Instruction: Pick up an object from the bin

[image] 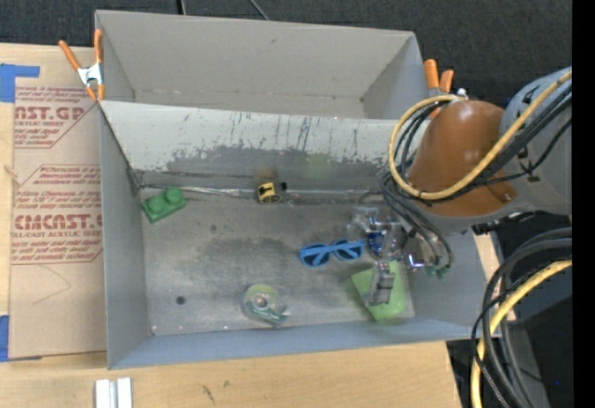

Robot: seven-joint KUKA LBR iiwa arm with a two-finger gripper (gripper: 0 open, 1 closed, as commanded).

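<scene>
Camera view, looking down into the grey metal bin (pixel 251 72), and the arm is in from the right, its rounded orange wrist cover (pixel 460 155) ringed by yellow and black cables, hanging over the bin's right wall. Below it the gripper (pixel 381 285) is down at the floor in the near right corner, sitting right on top of a pale green soft-looking block (pixel 398 306). The metal end is touching or just above the block's upper face. Open or closed? It can't be told from this angle, as the mechanism crowds in over the block and hides the answer. Just to the left of the gripper, close beside the block, lies a pair of blue plastic toy sunglasses (pixel 332 253), flat on the floor. Further left along the near side is a small clear roundish piece with a green tint (pixel 262 303), well apart from the gripper. At the foot of the back slope sits a tiny yellow and black toy car (pixel 269 190), and far over at the left a green plastic building brick (pixel 164 204).
</scene>
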